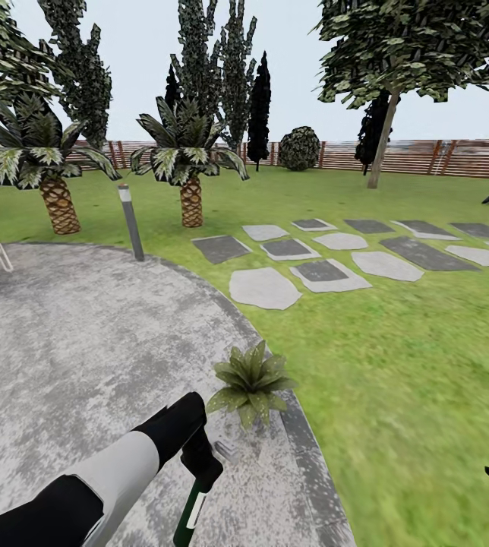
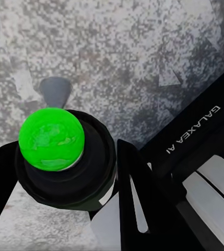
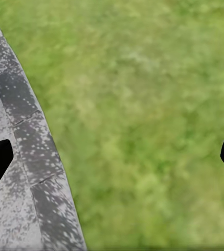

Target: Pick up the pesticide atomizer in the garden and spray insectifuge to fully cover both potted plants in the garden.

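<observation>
A grey mottled round patio (image 1: 70, 349) filled the lower left of the head view, edged by a curved stone border (image 1: 313, 456). One potted plant (image 1: 250, 380) sat on that edge, lower centre. Green lawn (image 1: 411, 365) spread to the right, carrying grey stepping stones (image 1: 328, 254) at mid-frame, a bollard lamp (image 1: 130, 222) and two palms (image 1: 190, 163) upper left.

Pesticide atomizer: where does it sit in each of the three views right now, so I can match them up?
Head view: pesticide atomizer at bottom centre, hanging from the left gripper.
Left wrist view: its bright green top fills the left-centre, between the fingers.
Right wrist view: not in it.
Shared landmark: the grey paved patio.
</observation>
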Available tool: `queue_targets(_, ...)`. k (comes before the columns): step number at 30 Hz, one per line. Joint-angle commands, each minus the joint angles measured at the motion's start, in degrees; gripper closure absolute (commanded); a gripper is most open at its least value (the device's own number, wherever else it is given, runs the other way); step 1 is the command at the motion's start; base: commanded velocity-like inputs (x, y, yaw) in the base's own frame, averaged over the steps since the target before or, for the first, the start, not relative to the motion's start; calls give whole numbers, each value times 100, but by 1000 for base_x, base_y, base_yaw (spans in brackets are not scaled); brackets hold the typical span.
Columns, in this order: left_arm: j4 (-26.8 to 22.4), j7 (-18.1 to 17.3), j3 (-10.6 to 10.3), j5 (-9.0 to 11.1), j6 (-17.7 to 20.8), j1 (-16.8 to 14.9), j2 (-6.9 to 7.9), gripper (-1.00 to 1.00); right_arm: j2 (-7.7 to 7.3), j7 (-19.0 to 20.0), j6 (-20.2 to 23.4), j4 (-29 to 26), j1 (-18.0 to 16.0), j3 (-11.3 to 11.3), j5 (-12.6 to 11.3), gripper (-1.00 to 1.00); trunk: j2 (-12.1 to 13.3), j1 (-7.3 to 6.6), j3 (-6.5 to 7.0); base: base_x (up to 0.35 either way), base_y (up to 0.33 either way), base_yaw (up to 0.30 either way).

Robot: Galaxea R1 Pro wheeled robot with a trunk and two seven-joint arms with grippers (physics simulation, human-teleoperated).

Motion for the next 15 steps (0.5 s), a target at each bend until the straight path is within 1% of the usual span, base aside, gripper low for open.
queue_targets(1, -9, -58, -5, -59, 16, -2, 0, 100, 0, 58, 23, -6, -6, -7, 51, -100, -3, -1, -6, -7, 0, 0)
queue_targets(3, -9, -58, -1, -59, 16, -2, 0, 100, 0, 58, 22, -6, -6, -7, 51, -100, -3, -1, -6, -3, 0, 0)
queue_targets(15, -62, -59, 28, -59, 16, -2, 17, 100, 0, 58, 22, -6, -5, -7, 51, -100, 479, -265, 210, 0, 0, 0)
